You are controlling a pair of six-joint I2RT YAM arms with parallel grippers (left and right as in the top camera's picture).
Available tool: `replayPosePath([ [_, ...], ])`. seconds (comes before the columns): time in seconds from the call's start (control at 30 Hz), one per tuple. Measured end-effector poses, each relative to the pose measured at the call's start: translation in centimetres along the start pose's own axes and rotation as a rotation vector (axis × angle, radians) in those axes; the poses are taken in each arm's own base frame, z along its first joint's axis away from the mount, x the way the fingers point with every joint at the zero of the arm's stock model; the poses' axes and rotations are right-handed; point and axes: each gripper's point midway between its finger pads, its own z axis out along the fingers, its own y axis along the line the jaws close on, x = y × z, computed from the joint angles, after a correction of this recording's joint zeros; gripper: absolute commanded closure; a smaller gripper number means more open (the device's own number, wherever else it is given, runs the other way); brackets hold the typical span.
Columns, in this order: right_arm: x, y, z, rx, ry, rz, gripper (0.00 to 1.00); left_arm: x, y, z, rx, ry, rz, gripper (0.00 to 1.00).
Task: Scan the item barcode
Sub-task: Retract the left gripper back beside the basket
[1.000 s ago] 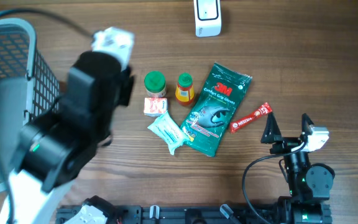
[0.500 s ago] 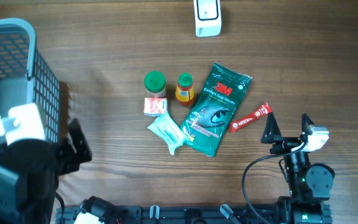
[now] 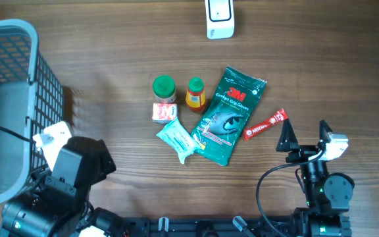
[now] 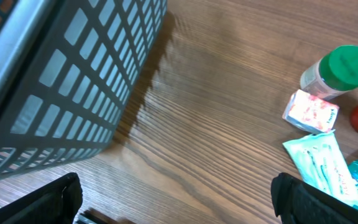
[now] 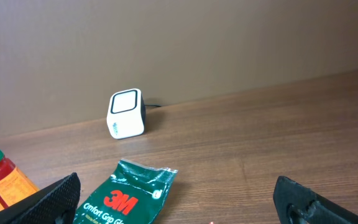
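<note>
Wooden table (image 3: 110, 66) — scanner (image 3: 220, 18) at far edge

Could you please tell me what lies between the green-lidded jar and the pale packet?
A small red-and-white box sits between the green-lidded jar and the pale packet, as the overhead view shows.

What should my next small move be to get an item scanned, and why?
Probably reach the right hand forward to the red stick sachet. The hand is open and empty, the sachet lies nearest it on the wooden table, and nothing is yet at the white box scanner at the far edge.
</note>
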Motion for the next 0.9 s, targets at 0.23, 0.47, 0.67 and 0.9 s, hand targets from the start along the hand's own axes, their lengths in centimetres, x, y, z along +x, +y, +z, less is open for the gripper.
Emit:
replayPosePath([
  [0.23, 0.00, 0.01, 0.00, 0.000, 0.000, 0.000, 0.00, 0.37, -0.21, -0.08, 0.019, 0.017, -0.016, 0.00],
  [0.47, 0.00, 0.01, 0.00, 0.000, 0.000, 0.000, 0.00, 0.37, -0.22, -0.08, 0.020, 0.017, -0.019, 0.00],
  [0.67, 0.00, 0.01, 0.00, 0.000, 0.000, 0.000, 0.00, 0.37, -0.22, -0.08, 0.020, 0.017, -0.019, 0.00],
  [0.9, 0.00, 0.00, 0.00, 0.000, 0.000, 0.000, 0.00, 0.37, -0.22, -0.08, 0.020, 0.017, -0.019, 0.00],
])
